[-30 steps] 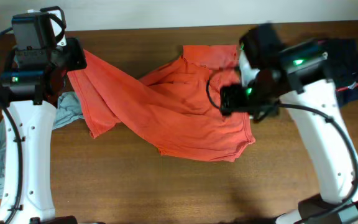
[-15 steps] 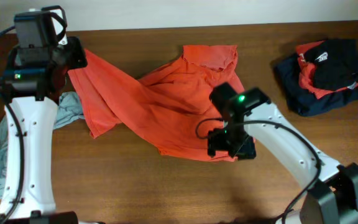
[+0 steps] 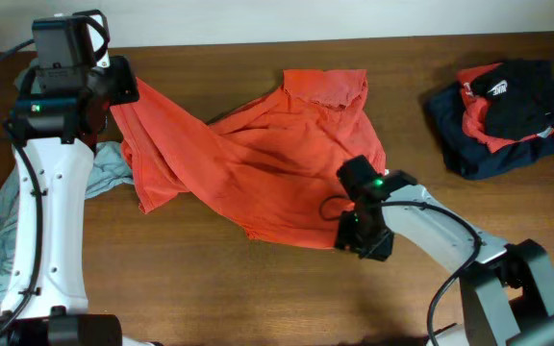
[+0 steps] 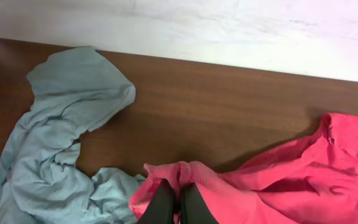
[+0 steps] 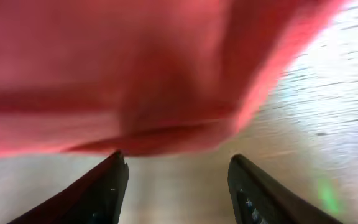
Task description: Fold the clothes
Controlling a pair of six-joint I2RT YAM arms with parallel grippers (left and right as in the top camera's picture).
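An orange-red shirt lies crumpled and spread across the middle of the wooden table. My left gripper is shut on a bunched corner of the shirt at its far-left end, seen from overhead. My right gripper is open and empty, low over the table just off the shirt's near-right hem; from overhead it sits at that hem.
A light blue-grey garment lies crumpled at the left edge, also in the left wrist view. A folded pile of dark navy and red clothes sits at the back right. A pale wall borders the table's far edge.
My right arm has swung from above the shirt's right side down to the table at the shirt's near-right hem. My left gripper has stayed shut on the shirt's corner.
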